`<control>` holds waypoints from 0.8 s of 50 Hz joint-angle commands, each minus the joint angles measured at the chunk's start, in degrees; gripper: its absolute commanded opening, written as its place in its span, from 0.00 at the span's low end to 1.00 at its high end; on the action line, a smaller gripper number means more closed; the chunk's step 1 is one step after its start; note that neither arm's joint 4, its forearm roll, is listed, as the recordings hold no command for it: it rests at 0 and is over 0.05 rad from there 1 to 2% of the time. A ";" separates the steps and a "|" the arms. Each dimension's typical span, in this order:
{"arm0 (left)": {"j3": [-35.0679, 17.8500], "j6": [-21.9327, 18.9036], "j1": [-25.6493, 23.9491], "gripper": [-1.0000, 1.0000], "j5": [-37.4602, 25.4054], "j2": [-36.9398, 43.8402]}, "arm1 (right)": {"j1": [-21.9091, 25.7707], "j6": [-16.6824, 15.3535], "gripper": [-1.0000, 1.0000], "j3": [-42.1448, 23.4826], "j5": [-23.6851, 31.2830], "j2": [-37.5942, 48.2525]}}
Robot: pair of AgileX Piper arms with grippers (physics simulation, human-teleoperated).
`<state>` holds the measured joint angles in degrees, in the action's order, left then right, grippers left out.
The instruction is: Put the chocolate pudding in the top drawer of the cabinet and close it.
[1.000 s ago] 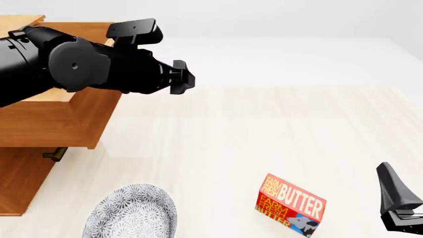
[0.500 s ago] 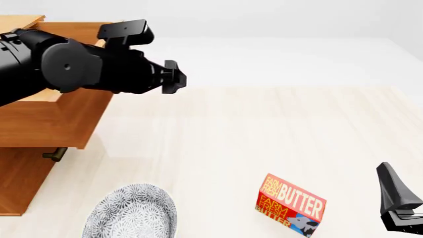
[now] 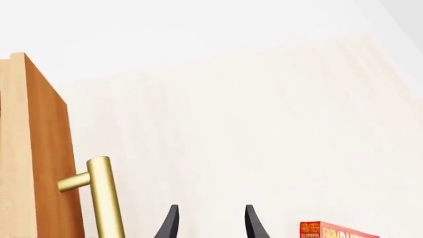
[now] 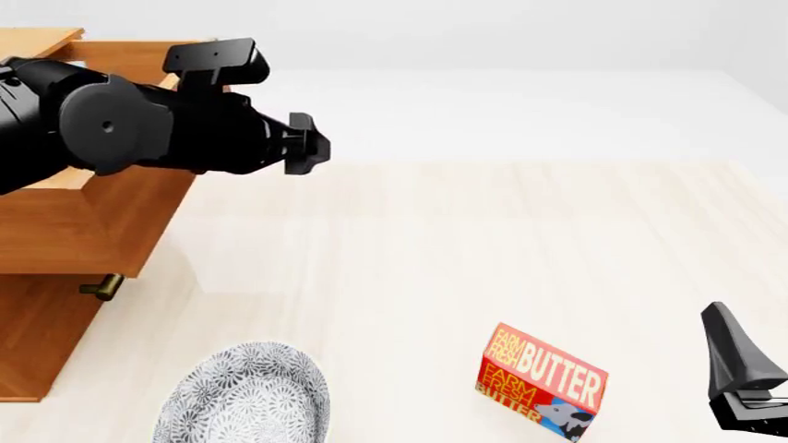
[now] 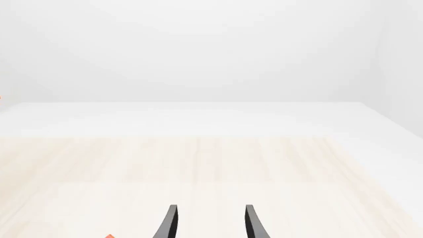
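The cabinet (image 4: 37, 341) stands at the table's left edge. Its top drawer (image 4: 74, 235) stands pulled out, and my left arm covers most of it. A brass handle (image 4: 102, 286) shows under the drawer's front. In the left wrist view the handle (image 3: 99, 198) stands off an orange-brown panel (image 3: 39, 148), just beside my fingers. My left gripper (image 4: 310, 145) (image 3: 209, 225) is open and empty, to the right of the drawer. My right gripper (image 4: 739, 388) (image 5: 209, 225) is open and empty, low at the near right. The chocolate pudding is not in view.
A red butter box (image 4: 542, 378) lies at the near centre-right and also shows in the left wrist view (image 3: 337, 230). A grey patterned plate (image 4: 246, 397) sits at the near left, in front of the cabinet.
My left arm has moved left, and the top drawer has slid left with it, further into the cabinet. The right arm, butter box and plate have not moved.
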<state>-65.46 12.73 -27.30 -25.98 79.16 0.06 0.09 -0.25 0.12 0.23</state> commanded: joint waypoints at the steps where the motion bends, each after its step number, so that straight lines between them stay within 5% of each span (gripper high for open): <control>1: 0.98 -0.12 1.34 1.00 0.28 -0.11 | 0.00 0.00 1.00 0.00 0.00 0.00; 40: 3.00 -2.06 5.65 1.00 0.74 -1.87 | -0.02 0.02 1.00 0.00 0.01 0.01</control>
<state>-63.08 10.73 -22.94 -25.34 77.62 0.06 0.09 -0.25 0.12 0.23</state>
